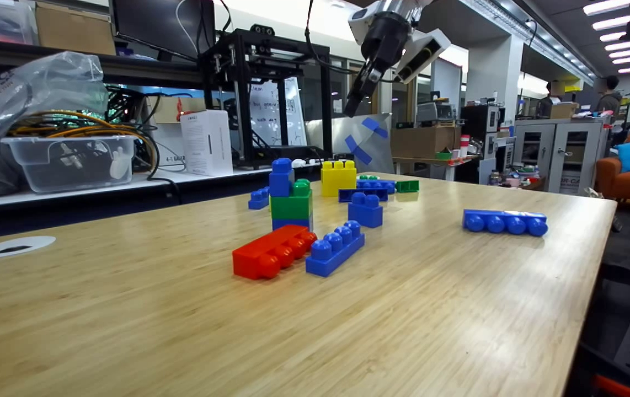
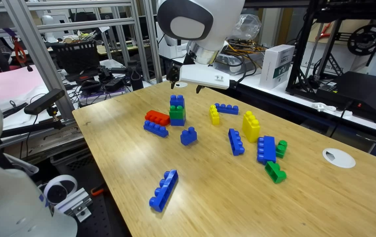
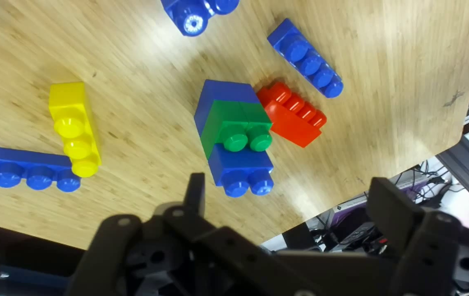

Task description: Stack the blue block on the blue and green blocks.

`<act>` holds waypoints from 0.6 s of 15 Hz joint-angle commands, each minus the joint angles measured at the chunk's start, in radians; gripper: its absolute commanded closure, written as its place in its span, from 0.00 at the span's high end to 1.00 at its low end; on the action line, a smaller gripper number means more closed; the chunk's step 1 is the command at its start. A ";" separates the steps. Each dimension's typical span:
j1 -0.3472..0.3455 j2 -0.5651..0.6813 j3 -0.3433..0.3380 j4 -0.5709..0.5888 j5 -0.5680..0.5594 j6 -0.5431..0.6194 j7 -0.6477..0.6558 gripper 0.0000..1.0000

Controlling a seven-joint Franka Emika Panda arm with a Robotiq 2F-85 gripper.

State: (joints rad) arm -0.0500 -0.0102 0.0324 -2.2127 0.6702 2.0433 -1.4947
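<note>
Below the matt claw (image 3: 287, 185), stacked blue and green toy bricks (image 3: 235, 141) are glossy plastic, the tabletop (image 3: 148, 107) smooth wood.

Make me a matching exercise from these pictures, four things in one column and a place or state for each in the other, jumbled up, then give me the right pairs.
Things
1. gripper
2. red brick
3. stacked green block
4. uppermost blue block

Place or state
A. on its side, beside the stack
B. sitting on green, covering only part of it
C. open, holding nothing
D. with blue above and blue below it

Right pairs
1-C, 2-A, 3-D, 4-B
</note>
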 commanded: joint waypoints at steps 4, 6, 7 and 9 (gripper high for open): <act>0.020 0.000 -0.016 0.005 -0.009 -0.038 -0.024 1.00; 0.020 0.000 -0.017 0.006 -0.009 -0.042 -0.025 1.00; 0.020 0.000 -0.017 0.007 -0.009 -0.042 -0.025 1.00; 0.020 0.000 -0.017 0.007 -0.009 -0.043 -0.026 1.00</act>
State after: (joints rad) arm -0.0447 -0.0103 0.0304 -2.2077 0.6627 2.0035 -1.5216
